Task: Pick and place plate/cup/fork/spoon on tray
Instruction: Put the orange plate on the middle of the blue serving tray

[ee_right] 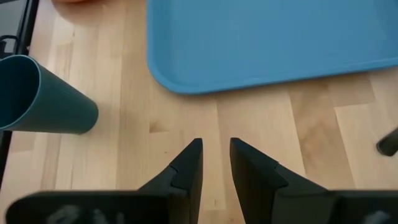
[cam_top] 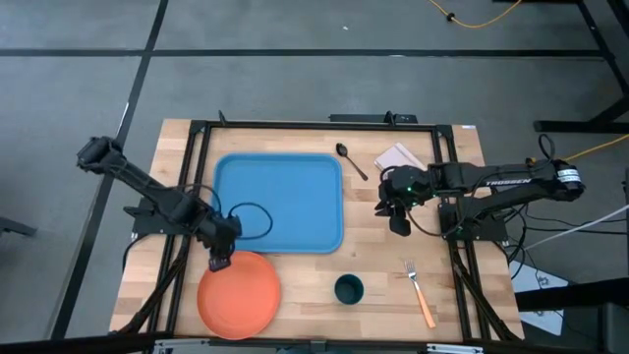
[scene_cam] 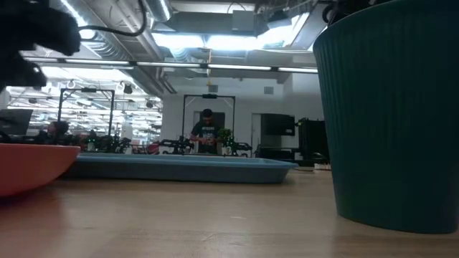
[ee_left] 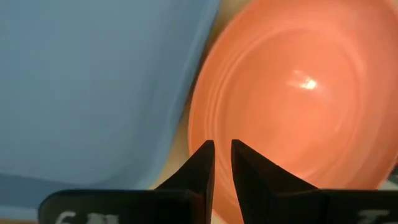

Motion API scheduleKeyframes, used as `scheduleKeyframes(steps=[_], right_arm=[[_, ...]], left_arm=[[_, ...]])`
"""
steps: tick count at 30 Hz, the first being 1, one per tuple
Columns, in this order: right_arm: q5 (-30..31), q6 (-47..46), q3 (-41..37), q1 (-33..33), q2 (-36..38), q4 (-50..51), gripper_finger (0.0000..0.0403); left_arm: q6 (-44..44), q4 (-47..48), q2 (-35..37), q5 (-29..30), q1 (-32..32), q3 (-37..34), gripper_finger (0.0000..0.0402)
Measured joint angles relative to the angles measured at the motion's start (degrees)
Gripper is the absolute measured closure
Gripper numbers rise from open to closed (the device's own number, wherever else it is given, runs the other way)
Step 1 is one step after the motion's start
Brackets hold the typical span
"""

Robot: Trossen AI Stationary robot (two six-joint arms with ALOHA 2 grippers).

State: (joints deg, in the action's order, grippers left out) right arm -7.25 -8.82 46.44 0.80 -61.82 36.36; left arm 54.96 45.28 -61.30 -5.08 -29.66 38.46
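The orange plate (cam_top: 239, 292) lies on the table near its front left, just in front of the light-blue tray (cam_top: 280, 202); it also shows in the low view (scene_cam: 29, 168). My left gripper (cam_top: 218, 261) stands at the plate's far-left rim, fingers almost together. My right gripper (cam_top: 398, 221) hovers over bare table right of the tray, narrowly open and empty. The teal cup (cam_top: 349, 289) stands upright in front of the tray. The orange-handled fork (cam_top: 418, 290) lies right of the cup. The dark spoon (cam_top: 349, 157) lies right of the tray's far right corner. My left gripper (ee_left: 222, 155) comes from above, pointing down, at the plate's rim (ee_left: 200, 134) on the side next to the tray. The fingers hang above the rim, with nothing in the narrow gap between them. The plate's underside rests on the table.
A small white pad (cam_top: 401, 157) lies at the back right, beside the spoon. A black frame runs round the table's edges. A person stands far off in the room behind the table (scene_cam: 206, 132). Bare wood lies between the tray and my right gripper.
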Motion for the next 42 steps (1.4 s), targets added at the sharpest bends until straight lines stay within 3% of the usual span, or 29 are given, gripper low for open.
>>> scheduleKeyframes(steps=[7, 31, 42], right_arm=[[0.1, 0.0, 0.0, 0.0, -0.4, 0.0, 0.0317], [0.1, 0.1, 0.0, 0.0, -0.4, -0.1, 0.0317], [0.1, 0.0, 0.0, 0.0, -0.4, -0.1, 0.0317]], left_arm=[[1.9, 0.1, -4.3, 2.6, -4.2, 0.0, 0.0354], [4.9, -0.1, -15.3, 4.1, -4.3, 0.1, 0.0354], [4.1, -2.8, -16.0, 4.5, -4.2, 0.0, 0.0367]])
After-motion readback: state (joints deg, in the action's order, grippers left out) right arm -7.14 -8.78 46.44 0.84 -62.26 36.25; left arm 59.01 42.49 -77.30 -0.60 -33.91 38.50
